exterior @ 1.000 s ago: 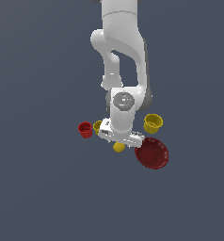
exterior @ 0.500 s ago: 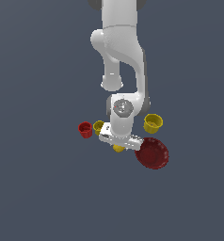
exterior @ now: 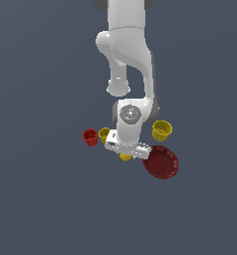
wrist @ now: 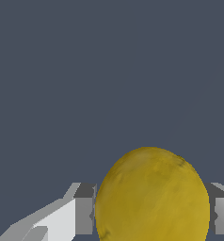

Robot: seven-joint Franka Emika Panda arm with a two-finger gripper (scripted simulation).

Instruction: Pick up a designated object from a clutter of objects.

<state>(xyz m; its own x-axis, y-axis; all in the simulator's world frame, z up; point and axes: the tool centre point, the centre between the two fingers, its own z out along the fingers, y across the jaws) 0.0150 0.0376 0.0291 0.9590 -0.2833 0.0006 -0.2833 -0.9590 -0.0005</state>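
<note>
From my remote seat, the exterior view shows a plain dark grey desk (exterior: 41,209) with wide bare surface on every side of a small cluster. Going from the exterior view's left: a small red cup (exterior: 90,137) stands at the cluster's outer edge, with open room beyond it. Just beside it sits a small yellow cup (exterior: 104,133), partly hidden by the white arm (exterior: 125,55). The arm comes straight down over the middle, and its hand (exterior: 125,155) hangs low over the yellow ball (exterior: 125,157), of which only a sliver shows beneath the white hand body. In the wrist view the yellow ball (wrist: 151,195) sits between the two grey fingers (wrist: 84,214), one close on each side; I cannot tell whether they press it or merely flank it. Toward the exterior view's right, a larger yellow cup (exterior: 162,130) stands apart, and a dark red fluted plate (exterior: 161,162) lies near the hand.
</note>
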